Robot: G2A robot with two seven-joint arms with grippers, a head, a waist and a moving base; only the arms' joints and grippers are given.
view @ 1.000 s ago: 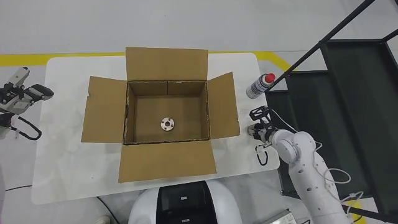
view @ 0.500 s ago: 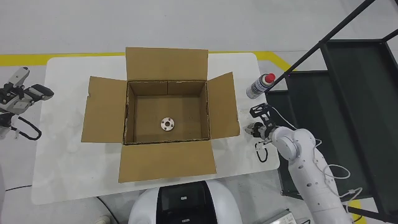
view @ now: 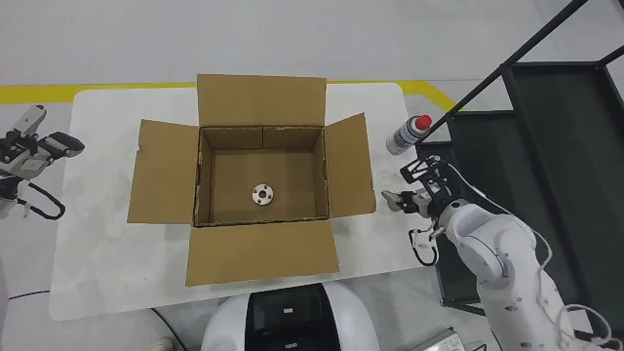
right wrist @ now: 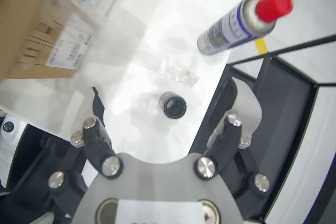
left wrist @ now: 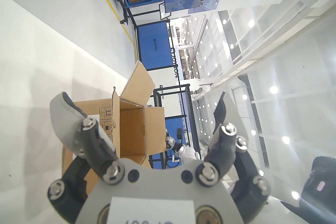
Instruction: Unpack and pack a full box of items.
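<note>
spread the right gripper (view: 404,185) jaws wider above the small black cylinder (right wrist: 173,105) near the spray can (view: 408,135), right of the open box (view: 261,180); kept the left gripper (view: 29,141) wide-jawed off the table (view: 107,156).

A pale grey floor (view: 292,10) carries a yellow line (view: 39,94) beside a dark, seemingly metal rack (view: 556,107).

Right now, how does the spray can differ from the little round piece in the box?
The spray can stands tall on the table, outside the box; the round piece lies flat on the box floor. The can has a red cap; the piece is pale with a dark centre. Both are round in outline.
</note>
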